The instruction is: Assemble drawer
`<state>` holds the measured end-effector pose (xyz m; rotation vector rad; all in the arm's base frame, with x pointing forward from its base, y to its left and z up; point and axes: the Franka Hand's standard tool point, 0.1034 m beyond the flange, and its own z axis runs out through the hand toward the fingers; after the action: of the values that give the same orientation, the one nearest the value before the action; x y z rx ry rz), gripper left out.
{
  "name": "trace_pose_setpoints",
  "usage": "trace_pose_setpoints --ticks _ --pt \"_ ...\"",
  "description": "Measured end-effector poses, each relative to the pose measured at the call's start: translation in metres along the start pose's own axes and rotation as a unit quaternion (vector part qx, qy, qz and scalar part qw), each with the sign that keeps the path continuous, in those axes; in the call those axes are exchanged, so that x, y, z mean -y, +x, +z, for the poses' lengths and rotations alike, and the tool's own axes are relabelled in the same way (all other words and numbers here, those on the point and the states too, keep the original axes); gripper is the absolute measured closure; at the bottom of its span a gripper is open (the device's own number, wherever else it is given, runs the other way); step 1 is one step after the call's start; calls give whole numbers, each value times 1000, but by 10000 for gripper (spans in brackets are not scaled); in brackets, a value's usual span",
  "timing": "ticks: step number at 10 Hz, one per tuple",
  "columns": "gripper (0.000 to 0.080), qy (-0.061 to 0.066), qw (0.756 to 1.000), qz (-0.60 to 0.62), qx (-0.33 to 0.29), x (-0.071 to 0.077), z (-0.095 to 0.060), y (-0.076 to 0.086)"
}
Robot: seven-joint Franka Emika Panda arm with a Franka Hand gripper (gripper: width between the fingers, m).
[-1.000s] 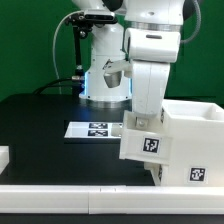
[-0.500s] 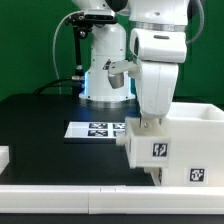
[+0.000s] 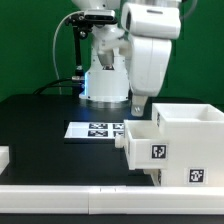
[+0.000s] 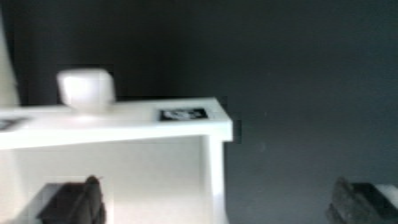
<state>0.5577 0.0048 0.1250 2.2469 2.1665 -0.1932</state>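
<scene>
In the wrist view the two dark fingers (image 4: 71,200) stand wide apart with nothing between them, so the gripper (image 4: 222,203) is spread and empty. Beyond the fingers, the same view shows a white tray (image 4: 125,135) with a black-and-white square tag (image 4: 183,114) on its front face and a short white knob sticking out from it, all against the black table (image 4: 311,100).

In the exterior view the gripper (image 3: 136,108) hangs just above the far side of the tray, a fingertip showing plainly against the dark table. Half a second ago the arm's white body sat lower and covered the tray's top; it has now risen and shifted toward the exterior view's left, leaving the tray uncovered.

The shallow tray (image 3: 150,148) sits at the front of the large box shell (image 3: 190,135) on the exterior view's right side of the table, touching it; whether it is slid in or only pressed against it cannot be told. Each shows a tag on its front face. Compared with a second ago, the tray lies closer to the shell and squarer to it.

The marker board (image 3: 98,129) lies flat on the table just beside the tray, toward the exterior view's left. A white bar (image 3: 60,188) edges the table's front.
</scene>
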Motion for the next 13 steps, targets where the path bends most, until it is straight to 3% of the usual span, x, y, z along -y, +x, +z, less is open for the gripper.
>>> trace_pose_setpoints --ticks 1,2,4,6,7,11,12,13 --pt "155 3 1000 -11 -5 -11 -9 -6" --pt "155 3 999 -23 -48 -19 -8 -19" --pt "151 19 996 -9 -91 -24 18 -40" --pt "151 13 988 -8 -153 -35 37 -48" --pt "151 16 988 -2 -154 -34 38 -52" --pt "151 17 988 4 -153 -29 44 -51" --pt "151 27 988 8 -154 -21 50 -46" --pt "151 28 988 7 -154 -17 54 -41"
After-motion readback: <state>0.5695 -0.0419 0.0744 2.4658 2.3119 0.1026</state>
